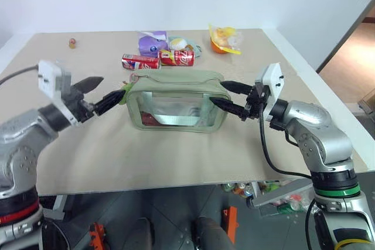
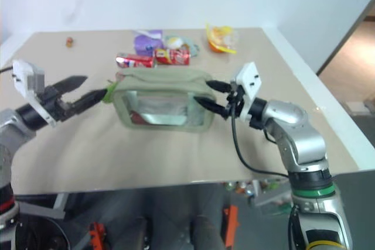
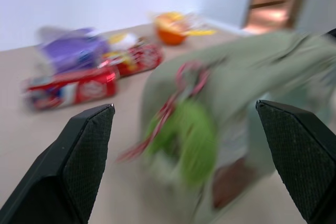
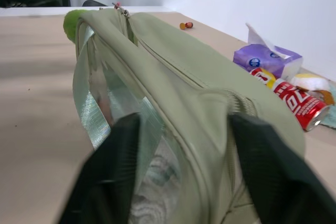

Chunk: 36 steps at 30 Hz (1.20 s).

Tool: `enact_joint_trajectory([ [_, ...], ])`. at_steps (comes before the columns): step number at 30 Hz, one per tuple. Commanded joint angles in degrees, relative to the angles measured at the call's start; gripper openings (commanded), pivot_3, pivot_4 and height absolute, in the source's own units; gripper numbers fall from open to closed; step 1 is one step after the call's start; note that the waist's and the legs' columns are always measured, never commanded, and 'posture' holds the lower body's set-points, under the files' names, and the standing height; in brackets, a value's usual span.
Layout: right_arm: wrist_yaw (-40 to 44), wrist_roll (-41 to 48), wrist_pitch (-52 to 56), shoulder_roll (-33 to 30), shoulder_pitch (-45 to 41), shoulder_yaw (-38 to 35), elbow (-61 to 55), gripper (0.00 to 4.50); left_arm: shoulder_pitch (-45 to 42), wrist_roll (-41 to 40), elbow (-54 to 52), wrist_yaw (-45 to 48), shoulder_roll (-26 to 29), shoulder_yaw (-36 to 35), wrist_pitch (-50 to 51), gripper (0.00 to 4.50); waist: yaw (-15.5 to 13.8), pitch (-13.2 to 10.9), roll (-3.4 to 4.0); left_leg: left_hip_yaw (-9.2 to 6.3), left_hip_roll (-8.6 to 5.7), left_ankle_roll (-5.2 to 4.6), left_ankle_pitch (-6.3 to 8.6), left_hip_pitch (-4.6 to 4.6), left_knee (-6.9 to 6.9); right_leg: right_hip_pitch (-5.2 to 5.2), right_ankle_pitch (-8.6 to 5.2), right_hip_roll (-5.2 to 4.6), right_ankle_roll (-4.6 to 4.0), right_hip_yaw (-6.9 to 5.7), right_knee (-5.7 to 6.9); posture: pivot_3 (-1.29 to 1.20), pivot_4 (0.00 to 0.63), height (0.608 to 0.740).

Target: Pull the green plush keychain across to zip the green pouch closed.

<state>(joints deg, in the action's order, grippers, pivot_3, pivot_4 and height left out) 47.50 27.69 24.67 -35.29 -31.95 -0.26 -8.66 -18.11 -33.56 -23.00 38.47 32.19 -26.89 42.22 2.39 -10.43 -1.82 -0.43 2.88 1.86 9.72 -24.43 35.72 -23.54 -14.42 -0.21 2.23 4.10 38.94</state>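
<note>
The green pouch (image 1: 176, 100) lies mid-table, long axis running 9 to 3 o'clock, the green plush keychain (image 1: 123, 95) at its 9 o'clock end. The left gripper (image 1: 101, 93) gapes empty beside it; the right gripper (image 1: 227, 95) straddles the opposite end. Two red cans (image 1: 158, 59) and a purple packet (image 1: 152, 43) lie at 12 o'clock.

The pouch (image 1: 176, 100) lies mid-frame on the beige surface (image 1: 176, 156); the keychain (image 1: 123, 94) hangs at its left end, beside the left gripper (image 1: 96, 94), whose jaws stand apart; the right gripper (image 1: 227, 96) straddles the pouch's right end; two red cans (image 1: 158, 59), a purple packet (image 1: 152, 43) and an orange-yellow item (image 1: 224, 39) sit behind, upper centre.
</note>
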Motion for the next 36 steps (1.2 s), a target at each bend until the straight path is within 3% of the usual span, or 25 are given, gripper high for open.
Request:
enact_joint_trajectory([
  [1,0.9,-0.4,-0.9,-0.3,-0.4,-1.0,-0.4,1.22,1.7,1.5,-5.0,-4.8,-1.2,-2.0,-5.7,4.5,0.0,0.0,0.0,0.0,0.0,0.01,0.0,0.01,0.02,0.02,0.01,0.0,0.01,0.0,0.0,0.0,0.15,0.74],
  [4,1.9,-1.3,-1.6,-0.7,0.0,-0.8,0.2,0.17,4.4,1.6,-4.7,-6.2,-1.4,-2.7,-7.8,4.5,0.1,0.0,0.0,0.05,0.0,0.01,-0.01,0.2,0.0,0.14,0.02,0.01,0.01,0.04,0.0,0.0,0.15,0.74],
  [5,2.4,-1.7,-2.0,-0.8,0.2,-0.7,0.3,0.04,4.9,1.5,-4.4,-6.3,-1.2,-2.8,-8.3,4.5,0.1,0.0,0.0,0.05,0.0,0.01,-0.01,0.21,-0.01,0.14,0.02,0.03,0.0,0.05,0.0,0.0,0.15,0.74],
  [11,4.6,-2.8,-3.8,-1.2,0.8,-0.6,0.6,0.04,5.6,-3.7,1.7,-0.4,2.5,-2.1,-6.8,4.5,0.2,0.0,0.0,0.04,0.02,0.01,-0.01,0.22,-0.02,0.13,0.01,0.06,-0.02,0.03,0.0,0.0,0.15,0.74],
  [16,6.3,-4.1,-6.1,-1.4,1.0,-0.1,0.1,0.04,-2.6,-3.4,16.3,8.9,7.6,3.5,-8.4,4.5,0.1,0.0,0.01,-0.01,0.01,0.0,-0.02,0.21,-0.02,0.13,-0.01,0.07,-0.06,-0.04,0.0,0.0,0.15,0.74],
  [25,6.6,-4.0,-6.2,-2.7,3.1,-1.2,-3.3,0.04,-14.2,0.1,31.0,19.5,7.8,13.1,-12.9,4.5,0.2,0.0,0.0,0.03,0.0,0.02,0.0,0.14,-0.21,0.06,-0.1,0.04,-0.03,-0.02,-0.07,0.0,0.15,0.74],
  [28,6.5,-3.9,-6.0,-3.6,4.1,-1.8,-4.3,0.0,-16.3,0.8,33.9,21.6,7.5,14.6,-14.3,3.77,0.2,0.0,0.0,0.0,0.0,0.02,0.01,0.14,-0.25,0.05,-0.14,0.04,-0.04,-0.05,-0.06,0.0,0.15,0.74],
  [30,6.4,-3.8,-6.0,-4.0,4.6,-2.0,-4.7,0.0,-17.4,0.7,34.6,21.9,7.1,14.4,-15.2,2.91,0.2,0.0,0.0,0.01,-0.01,0.02,0.01,0.14,-0.24,0.06,-0.15,0.04,-0.04,-0.04,-0.06,0.0,0.15,0.74],
  [33,6.3,-3.7,-6.3,-4.4,5.6,-2.4,-5.1,0.0,-18.3,-1.1,33.4,20.6,7.3,12.1,-14.3,1.98,0.1,0.0,0.0,0.0,-0.01,0.02,0.01,0.14,-0.22,0.07,-0.14,0.03,-0.03,-0.05,-0.06,0.0,0.15,0.74],
  [34,6.4,-3.7,-6.4,-4.5,6.0,-2.4,-5.2,0.0,-18.1,-1.4,32.8,20.4,7.7,11.6,-13.9,1.85,0.1,0.0,0.0,0.0,-0.01,0.02,0.01,0.14,-0.22,0.07,-0.14,0.03,-0.03,-0.05,-0.06,0.0,0.15,0.74],
  [35,6.4,-3.6,-6.5,-4.7,6.2,-2.5,-5.2,0.0,-17.9,-1.6,32.4,20.3,7.9,11.4,-13.6,1.2,0.1,0.0,0.0,0.0,-0.01,0.02,0.01,0.14,-0.22,0.08,-0.14,0.02,-0.03,-0.05,-0.06,0.0,0.15,0.74],
  [36,6.5,-3.7,-6.6,-4.8,6.5,-2.5,-5.2,0.0,-17.6,-1.9,32.0,20.0,8.1,10.9,-13.3,0.93,0.1,0.0,0.0,0.0,-0.01,0.02,0.01,0.14,-0.22,0.08,-0.14,0.02,-0.03,-0.04,-0.06,0.0,0.15,0.74],
])
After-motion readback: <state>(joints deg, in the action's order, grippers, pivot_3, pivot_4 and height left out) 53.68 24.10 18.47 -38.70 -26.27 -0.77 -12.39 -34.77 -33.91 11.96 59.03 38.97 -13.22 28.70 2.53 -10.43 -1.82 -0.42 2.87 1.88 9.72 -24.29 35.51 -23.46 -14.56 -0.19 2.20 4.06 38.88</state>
